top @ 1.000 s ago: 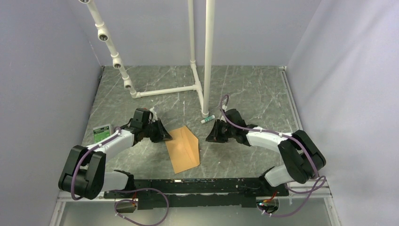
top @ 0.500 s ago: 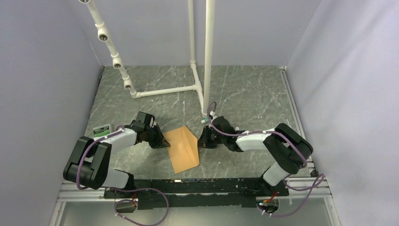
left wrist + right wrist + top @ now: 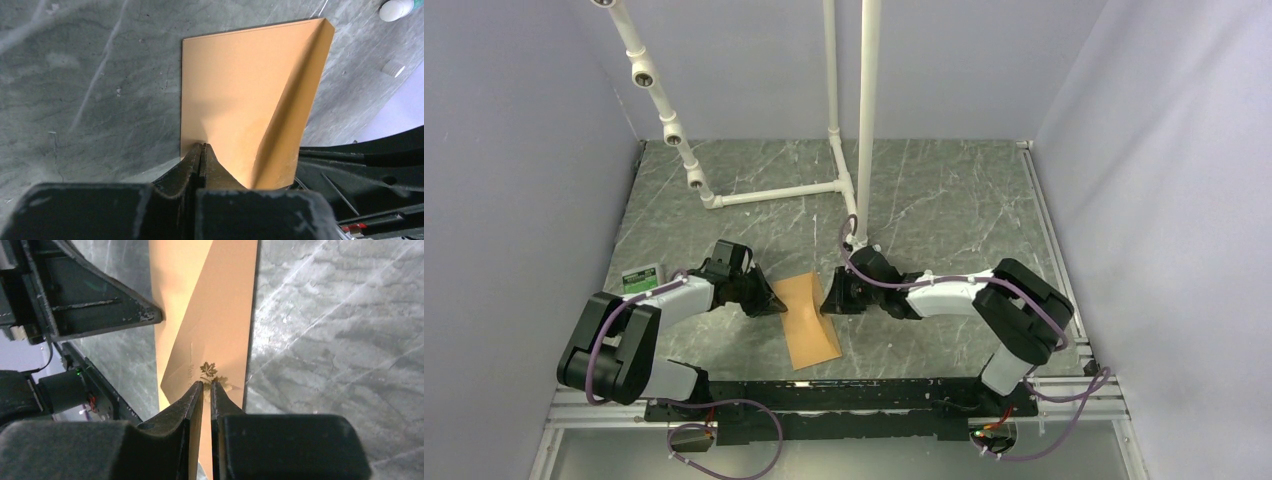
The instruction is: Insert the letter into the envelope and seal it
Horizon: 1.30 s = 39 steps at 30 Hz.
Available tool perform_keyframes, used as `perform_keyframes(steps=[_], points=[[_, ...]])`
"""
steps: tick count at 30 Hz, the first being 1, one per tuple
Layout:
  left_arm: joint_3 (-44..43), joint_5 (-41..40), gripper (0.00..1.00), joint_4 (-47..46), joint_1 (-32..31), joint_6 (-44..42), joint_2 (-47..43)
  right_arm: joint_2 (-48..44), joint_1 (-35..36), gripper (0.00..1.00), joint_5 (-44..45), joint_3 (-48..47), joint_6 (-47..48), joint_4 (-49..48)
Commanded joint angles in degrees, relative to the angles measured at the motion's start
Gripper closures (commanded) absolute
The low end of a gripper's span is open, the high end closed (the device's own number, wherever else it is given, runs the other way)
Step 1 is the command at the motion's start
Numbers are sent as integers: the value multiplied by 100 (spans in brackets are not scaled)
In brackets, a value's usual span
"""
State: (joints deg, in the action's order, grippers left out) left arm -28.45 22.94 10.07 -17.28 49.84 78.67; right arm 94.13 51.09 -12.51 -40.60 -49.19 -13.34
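The orange-brown envelope (image 3: 809, 325) lies on the marble table between both arms. Its flap (image 3: 295, 115) stands half raised along the right edge, and a leaf print shows on it (image 3: 215, 340). My left gripper (image 3: 776, 300) is shut, with its tips (image 3: 202, 146) resting on the envelope's (image 3: 240, 85) near left edge. My right gripper (image 3: 827, 303) leans against the flap from the right. Its jaws (image 3: 207, 384) stand a narrow slit apart with nothing pinched between them. The letter is hidden from every view.
A white pipe frame (image 3: 834, 185) stands behind the envelope, one foot close to the right wrist. A small green-and-white box (image 3: 641, 280) lies beside the left arm. The black base rail (image 3: 844, 395) runs along the near edge.
My right gripper has slid left from clear of the envelope onto its right side, pushing the flap over. My left gripper has shut at the left edge and dropped slightly.
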Motion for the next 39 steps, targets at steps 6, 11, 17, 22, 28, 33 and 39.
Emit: perform_keyframes(steps=[6,11,17,22,28,33,39], points=[[119,-170,97,330,-56,-202,172,434,126,86,297,-462,138,291],[76,112,97,229,-56,-254,109,617,337,86,640,-758,335,835],[-299,532,98,167,-32,-355,-215,1003,893,87,1834,-1524,894,2394],[-1012,729,95,506,84,-144,-108,1166,1148,85,2633,-1823,1640,3294],[-1398,1142,92,-74,99,-236,409,1223,1289,84,2890,-1731,2339,3225],[-1718,1666,92,-403,93,-433,1320,1156,1471,82,2956,-1428,2816,2622],[-1883,2226,90,-915,77,-500,2056,1186,1534,79,2863,-1345,2974,2243]])
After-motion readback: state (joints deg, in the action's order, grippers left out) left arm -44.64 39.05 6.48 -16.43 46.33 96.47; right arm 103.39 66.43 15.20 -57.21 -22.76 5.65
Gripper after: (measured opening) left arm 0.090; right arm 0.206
